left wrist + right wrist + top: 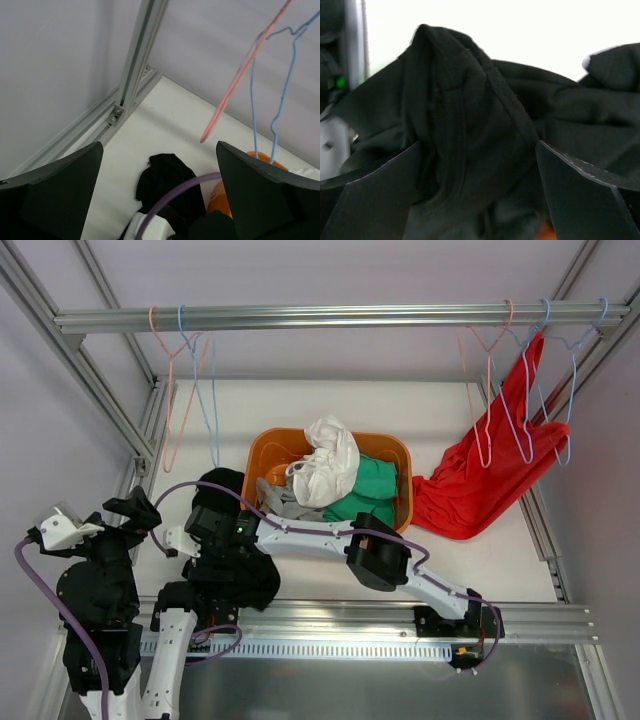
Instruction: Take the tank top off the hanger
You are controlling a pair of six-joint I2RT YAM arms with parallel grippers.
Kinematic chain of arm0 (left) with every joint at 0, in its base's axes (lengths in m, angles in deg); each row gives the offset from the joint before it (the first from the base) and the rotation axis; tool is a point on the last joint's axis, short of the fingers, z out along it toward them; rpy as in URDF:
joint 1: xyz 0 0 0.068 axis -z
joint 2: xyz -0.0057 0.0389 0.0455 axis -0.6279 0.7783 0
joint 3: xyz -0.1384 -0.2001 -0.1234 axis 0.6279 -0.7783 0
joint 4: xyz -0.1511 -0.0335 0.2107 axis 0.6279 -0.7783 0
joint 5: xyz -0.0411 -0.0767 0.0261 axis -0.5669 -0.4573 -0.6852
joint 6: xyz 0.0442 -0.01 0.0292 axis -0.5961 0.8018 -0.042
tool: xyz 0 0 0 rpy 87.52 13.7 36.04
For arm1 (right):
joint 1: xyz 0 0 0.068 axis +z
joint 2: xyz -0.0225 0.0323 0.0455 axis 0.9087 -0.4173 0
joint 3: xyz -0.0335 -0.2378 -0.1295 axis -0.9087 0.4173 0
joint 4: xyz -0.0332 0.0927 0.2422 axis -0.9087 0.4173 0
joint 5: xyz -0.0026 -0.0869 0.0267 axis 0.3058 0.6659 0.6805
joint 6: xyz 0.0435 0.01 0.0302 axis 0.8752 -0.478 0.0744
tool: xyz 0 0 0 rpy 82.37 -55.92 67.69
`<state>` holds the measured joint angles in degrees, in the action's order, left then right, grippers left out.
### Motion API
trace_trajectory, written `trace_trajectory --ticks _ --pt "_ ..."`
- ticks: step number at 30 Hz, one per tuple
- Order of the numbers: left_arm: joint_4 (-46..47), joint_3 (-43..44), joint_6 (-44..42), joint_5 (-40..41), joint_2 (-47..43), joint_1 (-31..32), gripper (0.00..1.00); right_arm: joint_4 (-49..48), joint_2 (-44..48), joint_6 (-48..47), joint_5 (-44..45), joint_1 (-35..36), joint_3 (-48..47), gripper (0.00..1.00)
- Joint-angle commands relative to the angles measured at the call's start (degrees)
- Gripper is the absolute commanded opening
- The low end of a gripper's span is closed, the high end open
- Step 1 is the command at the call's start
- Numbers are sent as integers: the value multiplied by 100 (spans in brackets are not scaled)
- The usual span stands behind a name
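Observation:
A black tank top [238, 578] lies crumpled on the table left of the orange basket [402, 462]. It fills the right wrist view [470, 110] and shows in the left wrist view [167, 175]. My right gripper [207, 527] reaches across to it. Its jaws are open [478, 145], with black cloth lying between them. My left gripper [135, 510] is open and empty [159, 147], raised at the left and facing the bare pink hanger [235, 85] and blue hanger [280, 100]. A red garment [480, 485] hangs from hangers [525, 390] at the right.
The rail [340, 316] spans the back, with two bare hangers [185, 390] on its left end. The basket holds white [328, 465] and green [372, 490] clothes. Frame posts stand at both sides. A purple cable [175, 200] crosses the left wrist view.

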<state>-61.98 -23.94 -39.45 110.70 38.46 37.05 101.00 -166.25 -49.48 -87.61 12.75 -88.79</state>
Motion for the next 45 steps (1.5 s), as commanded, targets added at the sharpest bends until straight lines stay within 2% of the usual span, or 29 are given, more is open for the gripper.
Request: trace_trajectory --ticks 1,5,6,7,12,13,14,15,16,22,27,30,39,45 --pt "229 242 -25 -561 -83 27 99 102 -338 -126 -112 -47 -525 100" --pt "203 567 -60 -1029 -110 70 99 102 -726 -21 -454 -170 -745 100" --pt "194 724 -86 -1091 -110 88 99 110 -778 -3 -769 -205 -711 97" --pt "177 804 -78 -1152 -127 97 99 110 -796 32 -946 -232 -693 88" --pt "45 1559 45 -1215 -206 158 99 110 -972 234 -1492 -311 -631 63" --pt "27 1657 46 -1197 -233 167 99 102 -998 252 -1536 -311 -614 46" --pt "18 1745 54 -1197 -259 158 99 93 -1007 270 -1580 -311 -605 36" --pt "9 1867 37 -1197 -268 158 99 67 -990 331 -1650 -311 -596 15" --pt "1 1903 28 -1179 -277 167 99 14 -912 401 -1668 -311 -535 0" --pt "-17 1772 -42 -1083 -285 167 99 -776 28 664 -2178 -294 132 0" --pt "-26 1500 -95 -986 -321 343 99 -2145 1546 1113 -2336 -294 1282 0" --pt "-17 1377 -113 -916 -364 360 99 -2394 2145 1219 -2494 -294 1504 0" --pt "-17 1412 -200 -687 -479 387 99 -2772 3052 1614 -2960 -294 1654 0" --pt "-17 1359 -166 -678 -488 387 99 -3089 4141 1799 -2751 -294 1970 0"
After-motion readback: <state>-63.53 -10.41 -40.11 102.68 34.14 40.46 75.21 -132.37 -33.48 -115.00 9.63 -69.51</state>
